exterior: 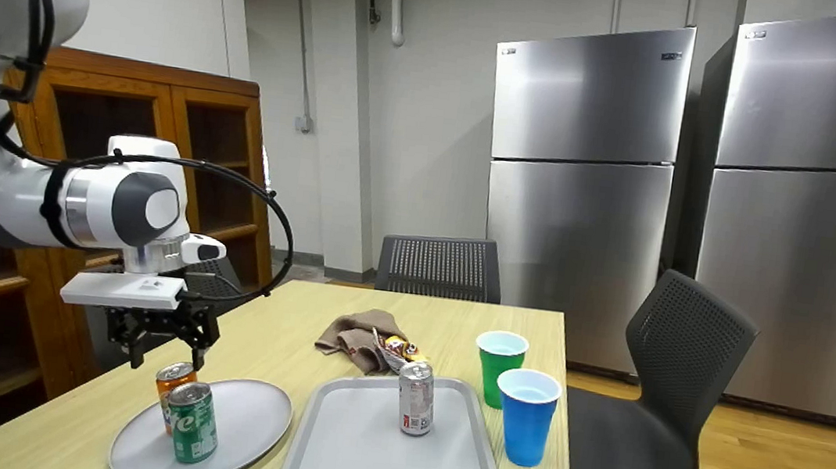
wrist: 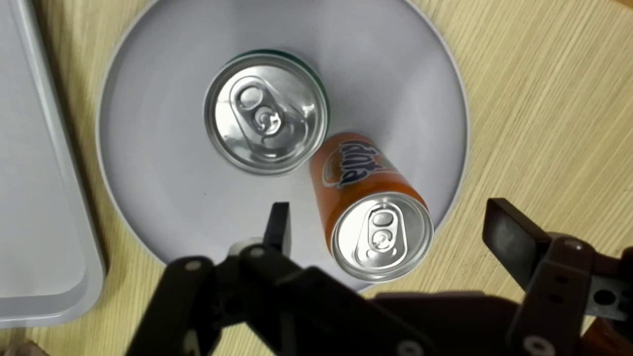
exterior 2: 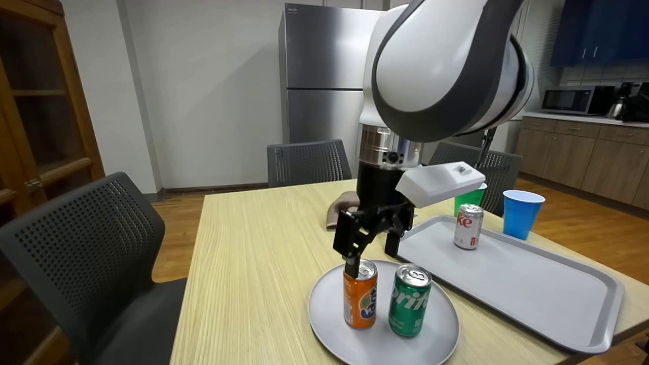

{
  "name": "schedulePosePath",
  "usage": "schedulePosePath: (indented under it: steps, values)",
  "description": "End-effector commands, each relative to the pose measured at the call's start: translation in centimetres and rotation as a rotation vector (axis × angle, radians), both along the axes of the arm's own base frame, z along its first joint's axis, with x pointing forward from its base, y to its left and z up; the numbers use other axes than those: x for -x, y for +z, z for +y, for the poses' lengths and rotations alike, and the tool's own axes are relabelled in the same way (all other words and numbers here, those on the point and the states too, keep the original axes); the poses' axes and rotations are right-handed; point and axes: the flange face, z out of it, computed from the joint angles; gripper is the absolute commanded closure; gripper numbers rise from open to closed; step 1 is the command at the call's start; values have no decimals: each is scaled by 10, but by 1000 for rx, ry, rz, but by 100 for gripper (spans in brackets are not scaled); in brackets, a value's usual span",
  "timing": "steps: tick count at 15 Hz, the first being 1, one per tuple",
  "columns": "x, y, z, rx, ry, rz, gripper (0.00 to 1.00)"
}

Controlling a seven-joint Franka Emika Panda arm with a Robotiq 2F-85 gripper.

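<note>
1. Fanta can (exterior 2: 361, 300): orange, with dark blue letters.
2. Sprite can (exterior 2: 409, 304): green, with white letters.
3. Coke can (exterior 2: 468, 228): silver, with red letters.
4. Plate (wrist: 158, 143): plain grey.
5. Tray (exterior 2: 512, 276): plain grey.
6. Green plastic cup (exterior: 494, 375), blue plastic cup (exterior: 526, 428): whitish inside.
7. Table (exterior 2: 243, 274): pale yellow, thin stripes.
8. Cloth (exterior: 352, 341): brown.
9. Gripper (exterior: 166, 358): black.

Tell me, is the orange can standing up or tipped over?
Standing up. In an exterior view, the orange can has its bottom on the gray plate and its silver lid facing up.
</note>
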Motion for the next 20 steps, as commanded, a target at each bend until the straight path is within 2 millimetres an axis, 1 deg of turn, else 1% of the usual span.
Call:
schedulePosePath:
  steps: [1, 12, 20]
  values:
    - [-12, -7, 3, 12, 29, 21, 0]
    - [-34, -32, 16, 22, 63, 40, 0]
    - [-36, -39, 17, 34, 78, 47, 0]
